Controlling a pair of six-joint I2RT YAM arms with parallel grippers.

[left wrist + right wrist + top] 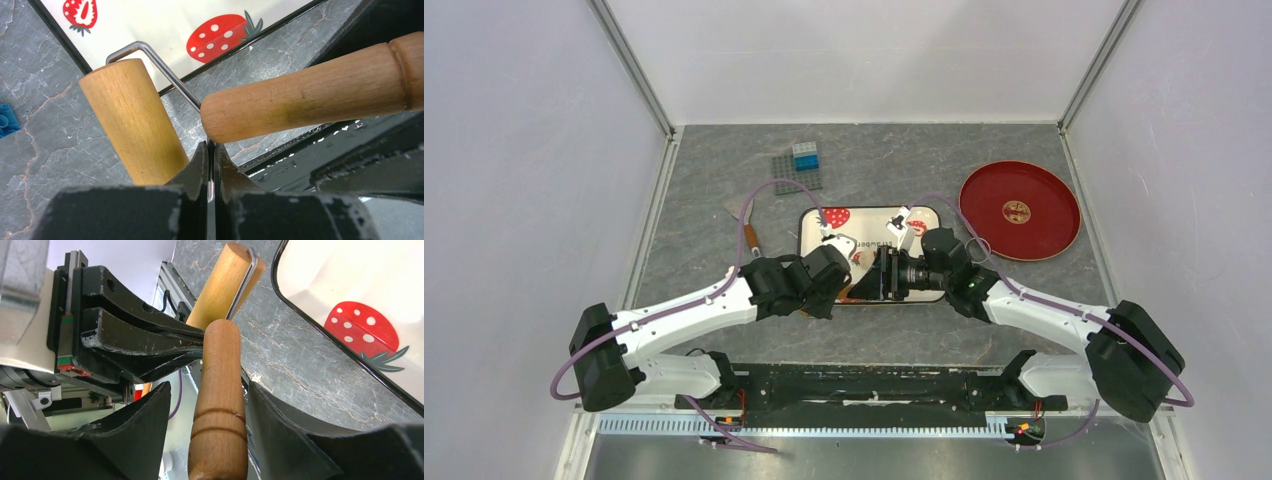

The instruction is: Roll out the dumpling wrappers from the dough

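Honestly, rolling looks barely started: the left gripper [210, 148] is pinched tight on the roller's wire frame [165, 70], the right gripper [209, 386] sits spread around its handle [219, 430] by the tray [869, 218] mid-frame, and no dough is visible.

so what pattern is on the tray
White with red strawberry prints and a thin dark rim. The tray shows best in the left wrist view.
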